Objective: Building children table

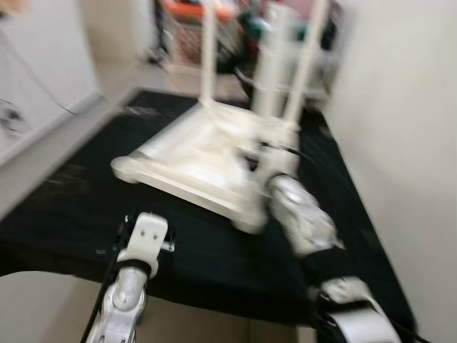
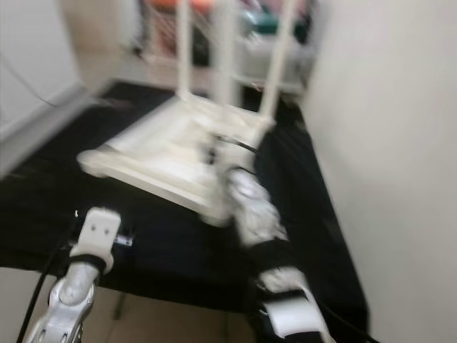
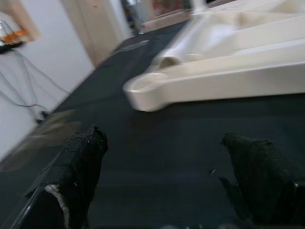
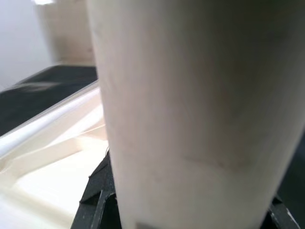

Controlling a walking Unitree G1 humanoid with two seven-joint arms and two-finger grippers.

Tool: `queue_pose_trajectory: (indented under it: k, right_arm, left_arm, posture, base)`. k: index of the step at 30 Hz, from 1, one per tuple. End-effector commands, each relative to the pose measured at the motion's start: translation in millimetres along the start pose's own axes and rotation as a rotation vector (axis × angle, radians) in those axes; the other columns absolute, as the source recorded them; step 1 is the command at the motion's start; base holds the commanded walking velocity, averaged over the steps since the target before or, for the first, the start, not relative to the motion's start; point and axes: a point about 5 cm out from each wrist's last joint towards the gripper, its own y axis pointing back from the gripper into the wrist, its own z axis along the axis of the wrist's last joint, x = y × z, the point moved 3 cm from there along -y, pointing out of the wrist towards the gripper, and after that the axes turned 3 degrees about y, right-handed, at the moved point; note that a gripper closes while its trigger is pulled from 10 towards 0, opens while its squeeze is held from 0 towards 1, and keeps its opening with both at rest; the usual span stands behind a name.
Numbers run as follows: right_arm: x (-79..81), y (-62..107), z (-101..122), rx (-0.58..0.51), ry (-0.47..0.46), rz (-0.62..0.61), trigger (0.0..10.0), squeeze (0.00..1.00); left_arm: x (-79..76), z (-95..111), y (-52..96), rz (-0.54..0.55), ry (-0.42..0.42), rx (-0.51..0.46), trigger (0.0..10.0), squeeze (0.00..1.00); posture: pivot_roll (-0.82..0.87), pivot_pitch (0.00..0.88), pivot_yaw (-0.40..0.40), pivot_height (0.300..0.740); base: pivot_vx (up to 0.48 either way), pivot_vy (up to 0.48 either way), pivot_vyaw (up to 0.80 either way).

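Table (image 1: pixel 193 161): one, white, smooth plastic, lying upside down on the mat, rounded corners.
Legs (image 1: pixel 208 53): three round white posts standing up, two at its far corners, one at its near right corner.
Mat (image 1: pixel 78 207): black, flat, matte.
Right gripper (image 4: pixel 102 188): fingers clamped on the near right leg (image 4: pixel 200 109).
Left gripper (image 3: pixel 162 181): fingers (image 3: pixel 78 164) apart, hovering over the mat near the table's near left corner.
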Motion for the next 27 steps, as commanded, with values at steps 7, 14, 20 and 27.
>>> queue_pose_trajectory:
  k: [7,14,20,27]
  right_arm:
    - [80.4,41.4,-10.5,0.034,-0.172,0.683,10.0,1.0]
    - [106.3,81.1,38.6,-0.156,-0.057,1.285,10.0,0.0]
    - [120.6,88.9,31.5,-0.153,0.004,1.406,0.0,0.0]
    - [107.8,34.9,4.6,-0.007,0.001,0.875,0.0,0.0]
  left_arm:
    - [-9.2,0.9,-1.6,-0.038,0.0,-0.005,10.0,0.0]
    - [-7.3,1.6,-3.4,-0.035,-0.001,-0.008,10.0,0.0]
    - [-5.5,2.3,-2.5,-0.024,-0.002,-0.011,10.0,0.0]
    - [-1.9,0.7,0.1,-0.01,-0.003,-0.005,10.0,0.0]
  posture:
    - [0.06,0.0,-0.07,0.74]
    - [0.06,0.0,-0.075,0.74]
    - [0.09,0.0,-0.102,0.74]
    - [0.08,0.0,-0.096,0.74]
  base:
    - [0.0,0.0,0.0]
    - [0.0,0.0,0.0]
    - [0.0,0.0,0.0]
    - [0.0,0.0,0.0]
